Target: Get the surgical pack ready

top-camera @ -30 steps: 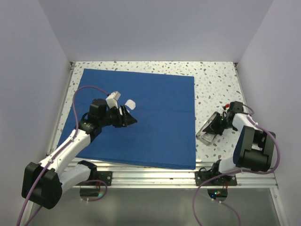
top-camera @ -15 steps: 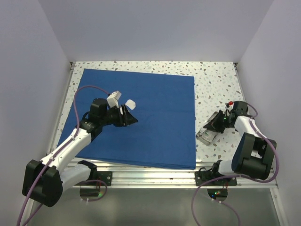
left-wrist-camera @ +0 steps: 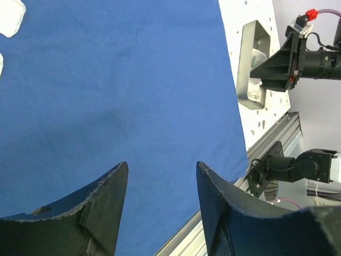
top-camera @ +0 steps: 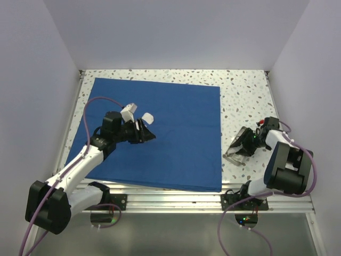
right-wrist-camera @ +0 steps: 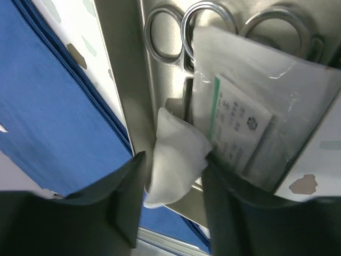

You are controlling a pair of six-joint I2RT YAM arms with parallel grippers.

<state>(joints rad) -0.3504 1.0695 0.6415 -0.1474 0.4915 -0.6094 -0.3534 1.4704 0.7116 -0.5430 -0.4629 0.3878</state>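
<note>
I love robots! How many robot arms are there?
2. The left arm reaches over the blue drape; the right arm bends toward the silver tray beside it. None looks hidden.

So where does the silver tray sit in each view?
Top external: silver tray right of the blue drape.
Left wrist: upper right, just past the drape's edge.
Right wrist: fills the frame, ring-handled instruments and clear packet inside.
Shared landmark: the drape's right edge.
</note>
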